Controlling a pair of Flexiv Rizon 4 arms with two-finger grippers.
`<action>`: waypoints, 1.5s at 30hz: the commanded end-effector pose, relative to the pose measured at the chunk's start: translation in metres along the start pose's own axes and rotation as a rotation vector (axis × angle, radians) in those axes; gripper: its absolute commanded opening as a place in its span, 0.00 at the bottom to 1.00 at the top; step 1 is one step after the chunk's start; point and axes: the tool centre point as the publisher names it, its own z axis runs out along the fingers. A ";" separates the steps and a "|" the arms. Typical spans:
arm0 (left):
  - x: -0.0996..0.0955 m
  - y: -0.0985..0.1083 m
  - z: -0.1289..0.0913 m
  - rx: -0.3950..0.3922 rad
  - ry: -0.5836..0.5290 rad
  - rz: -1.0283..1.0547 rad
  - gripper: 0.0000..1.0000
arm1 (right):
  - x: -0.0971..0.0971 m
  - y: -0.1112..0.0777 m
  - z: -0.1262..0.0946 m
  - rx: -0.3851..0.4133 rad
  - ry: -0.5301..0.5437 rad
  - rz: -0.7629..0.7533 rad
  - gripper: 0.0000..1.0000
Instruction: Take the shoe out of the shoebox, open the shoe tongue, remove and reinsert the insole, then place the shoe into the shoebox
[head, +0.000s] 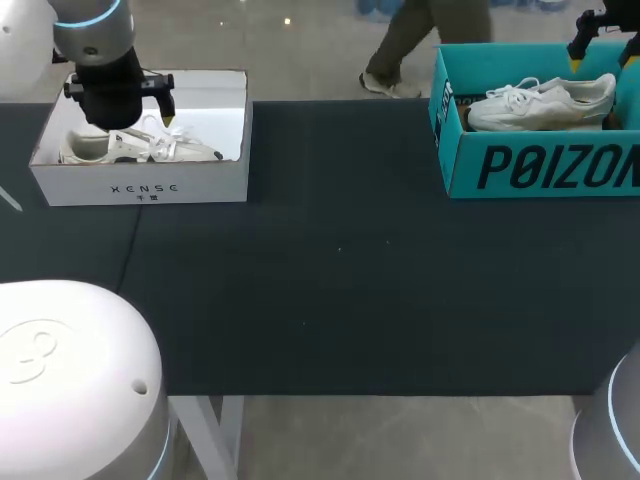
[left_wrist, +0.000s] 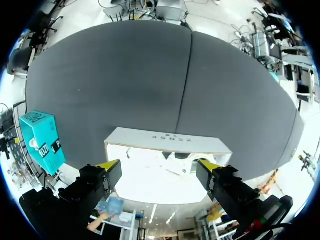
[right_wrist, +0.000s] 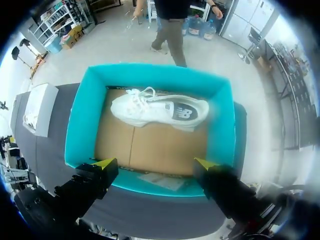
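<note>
Right gripper (right_wrist: 155, 164) hangs over the teal shoebox (head: 540, 168) at the upper right of the head view, and the trouble I would expect lies in the descent. The white shoe (right_wrist: 160, 110) appears to sit upright close to the box's far wall, ahead of the fingers rather than under them. A straight drop would therefore likely meet bare cardboard floor. A reach forward could catch a yellow tip on a wall and shove the light box along the table (head: 340, 280). Pinching only the laces or the soft upper may let the shoe twist or slip as it is lifted over the rim.

At the upper left, the left gripper (left_wrist: 159, 167) sits above the white shoebox (head: 140, 186), where a second shoe (head: 150, 148) lies. That box's interior is washed out in the wrist view, so a grasp point there is hard to judge, and the same wall-snag risk applies.

Both grippers are spread wide and released, gripping nothing and touching nothing that I can see. The right one's fingers stand above the near wall of its box, the left one's over the open top of its box.
</note>
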 end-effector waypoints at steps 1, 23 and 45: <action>0.000 0.000 0.000 -0.001 0.002 0.001 1.00 | -0.001 0.010 0.001 0.113 0.002 0.000 1.00; 0.000 0.000 0.000 -0.001 0.002 0.001 1.00 | -0.038 0.036 0.049 0.096 -0.048 0.050 1.00; 0.000 0.000 0.000 -0.001 0.002 0.001 1.00 | -0.097 0.070 0.126 0.081 -0.060 0.045 1.00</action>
